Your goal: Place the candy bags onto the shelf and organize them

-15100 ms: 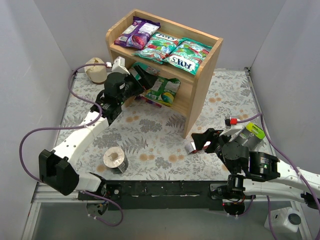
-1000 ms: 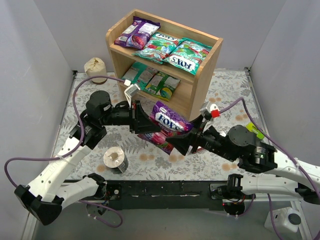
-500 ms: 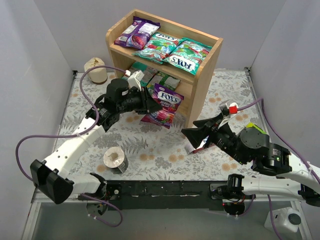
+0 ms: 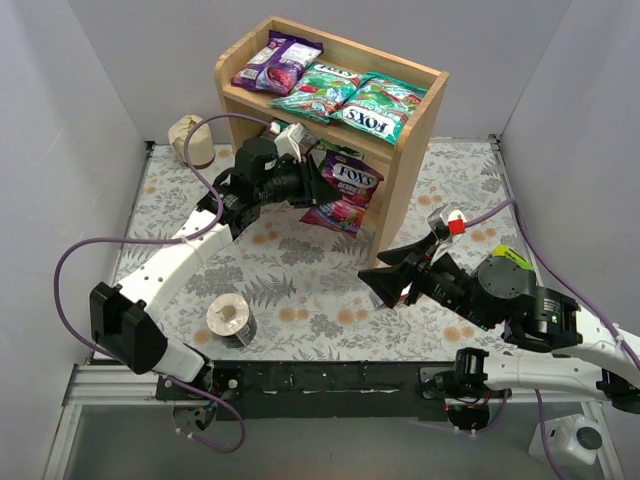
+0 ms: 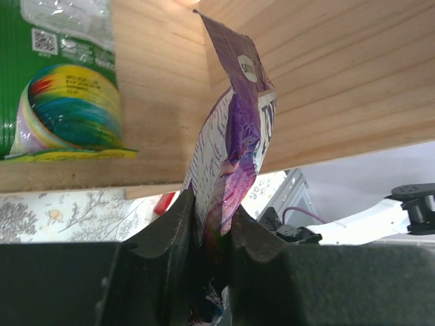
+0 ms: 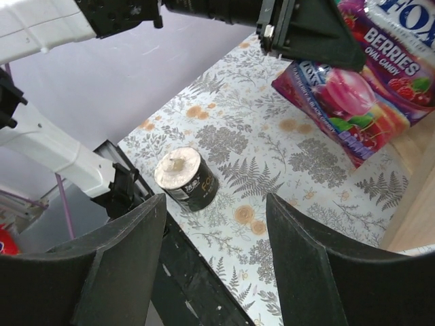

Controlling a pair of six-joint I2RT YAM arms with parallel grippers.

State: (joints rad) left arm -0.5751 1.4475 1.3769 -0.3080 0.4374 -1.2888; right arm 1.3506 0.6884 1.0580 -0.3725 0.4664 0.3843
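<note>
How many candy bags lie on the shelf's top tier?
3: purple bag at left, green bag in the middle, green FOX'S bag at right. Overlap may hide another.

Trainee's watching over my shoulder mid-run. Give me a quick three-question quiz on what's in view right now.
1. True or false: the right gripper is shut on a green pouch.
2. What colour is the bag held in the left gripper? A green, B purple, C yellow.
3. Fill in: the tape roll stands on the table nearer the ___ arm's base.
Key: 1 false, it is open and holds nothing. 2 B. 3 left.
</note>
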